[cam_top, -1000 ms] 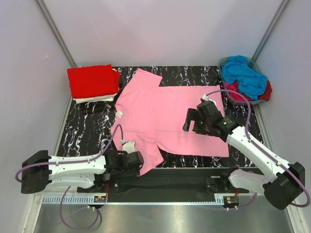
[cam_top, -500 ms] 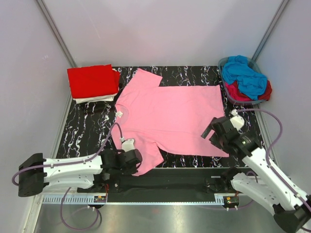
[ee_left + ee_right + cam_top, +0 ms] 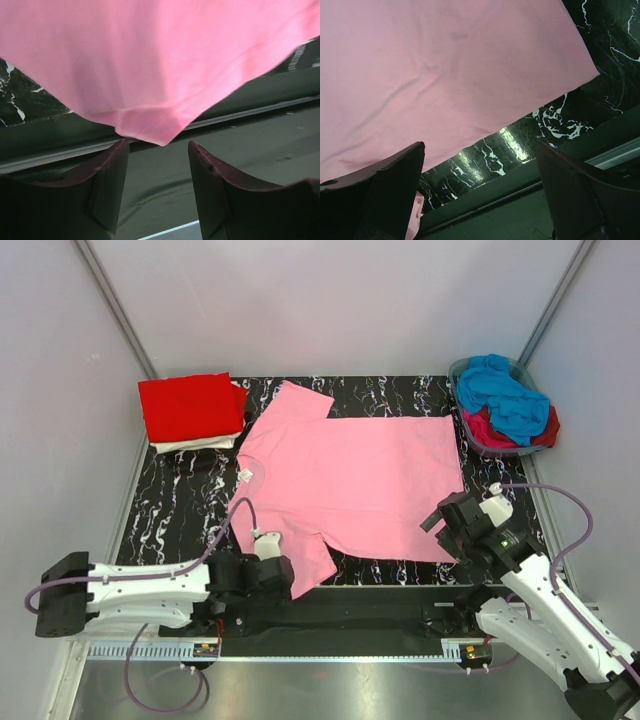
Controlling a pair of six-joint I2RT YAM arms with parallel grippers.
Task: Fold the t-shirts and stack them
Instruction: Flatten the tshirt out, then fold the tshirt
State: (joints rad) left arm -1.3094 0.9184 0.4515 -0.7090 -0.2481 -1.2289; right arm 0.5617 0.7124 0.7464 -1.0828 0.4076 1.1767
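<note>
Judging the pink t-shirt (image 3: pixel 350 485), flat on the black mat (image 3: pixel 170 510): soft, light, limp, likely to sag and slide. Best pinched at edges: near sleeve tip, near hem corner. Left gripper (image 3: pixel 157 146) spread, empty, just short of sleeve. Right gripper (image 3: pixel 480 147) spread wide, empty, by hem corner.

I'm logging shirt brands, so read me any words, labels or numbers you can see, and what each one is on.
No readable text in any view.
White neck label on the pink t-shirt: too small to read.
Red t-shirt: no print visible.
</note>
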